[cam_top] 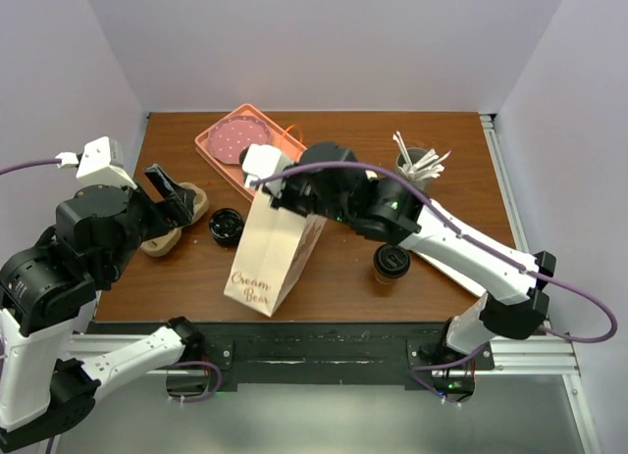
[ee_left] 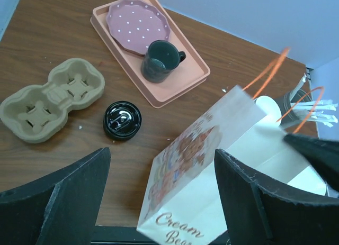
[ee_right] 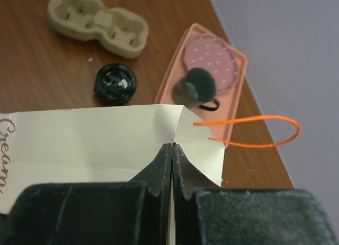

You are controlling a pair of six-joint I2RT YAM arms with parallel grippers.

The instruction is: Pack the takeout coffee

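- Far left: left arm folded tight at the elbow, wrist raised over the table's left edge, fingers aimed toward the table's middle.
- Left gripper spread wide, gripping nothing, hanging above the pulp cup carrier, whose two wells hold nothing.
- Just right of the carrier: one takeout coffee, upright on the wood, black lid on, apart from both left fingers and between carrier and paper bag.
- Behind that, near the back edge: salmon tray carrying a dotted pink plate and a dark green mug.
- Centre: paper bag lettered "Cream Bear", tilted, printed end toward the near edge, mouth end up by the right claw; orange handles loose at the mouth.
- Right gripper pinched narrow on the bag's upper rim, fingertips pressed together with paper between.
- Right arm stretched from its base at the near right corner, slanting left and rearward across the table, wrist over the centre.
- Right of the bag: second takeout coffee, upright, lidded, close under the right forearm and well back from that claw's tips.
- Back right: cup of white stirrers.
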